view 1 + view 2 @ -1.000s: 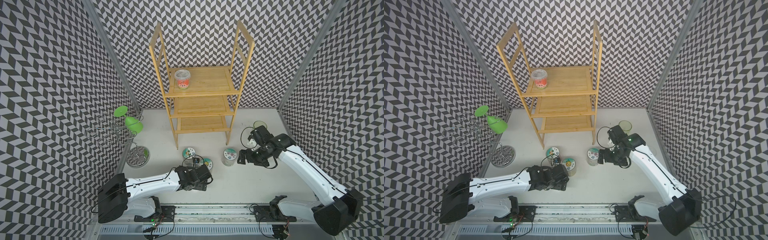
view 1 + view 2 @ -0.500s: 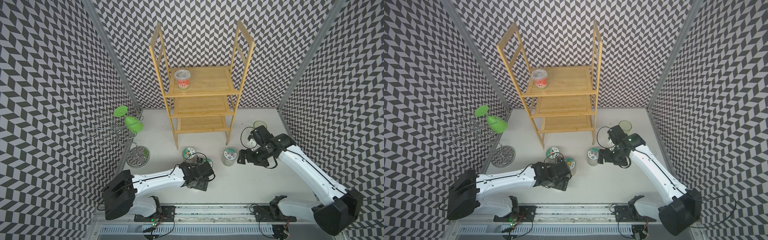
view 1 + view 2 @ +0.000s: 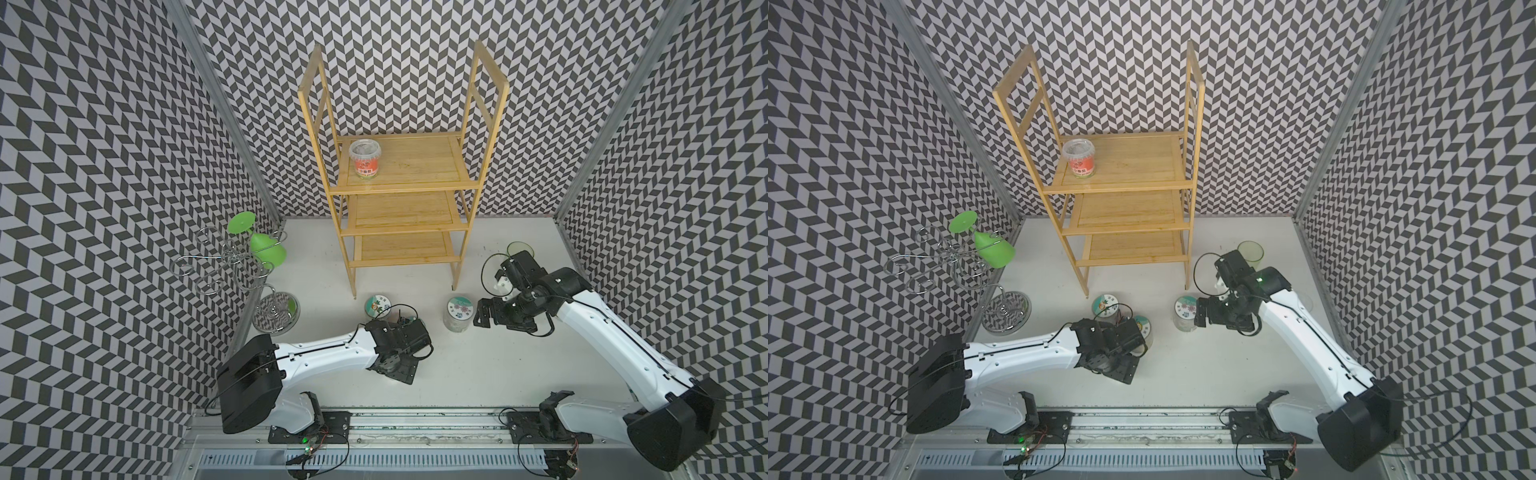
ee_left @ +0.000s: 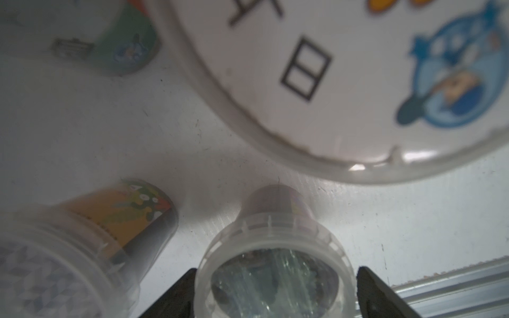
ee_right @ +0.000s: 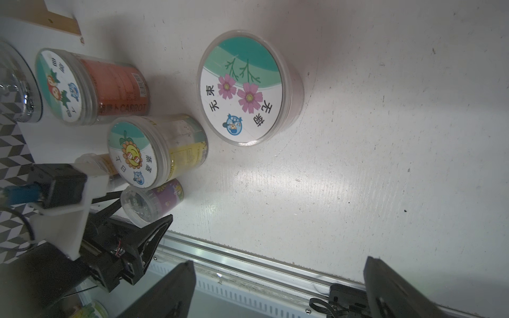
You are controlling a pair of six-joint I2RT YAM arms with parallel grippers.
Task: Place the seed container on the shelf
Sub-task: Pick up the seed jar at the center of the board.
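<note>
At the far left of the desk (image 3: 478,370), a chrome wire stand (image 3: 275,312) with a green glass (image 3: 266,249) hung from it, foot up and bowl down, tilted. Next along, just in front of the shelf (image 3: 419,164) feet, a cluster of jars standing on the desk: a carrot jar (image 5: 91,85) with an orange-red label, a sunflower jar (image 5: 154,151) just beside it, a small orange-labelled jar (image 4: 118,217) and a small purple-labelled jar (image 4: 272,264). Left claw (image 4: 275,272) down over that cluster, fingers (image 4: 179,300) astride the lid of the small purple-labelled jar, one against the rim, the other just beside it; firm grip or mere straddle, impossible to tell. Small purple-labelled jar itself on the desk near the front rail, well apart from the shelf boards. In the middle at the back, the shelf, tall, of three bamboo boards, with a red-labelled jar (image 3: 365,160) upright at the left end of the top board. Right of the cluster, a wider flower-lid jar (image 3: 458,309), pink blooms on top, standing alone on the desk. Right claw (image 5: 279,263) spread wide, holding nothing, well above the desk, just beside the flower-lid jar and pointed at it. Behind the right arm, near the right wall, a pale green cup (image 3: 1250,251).
</note>
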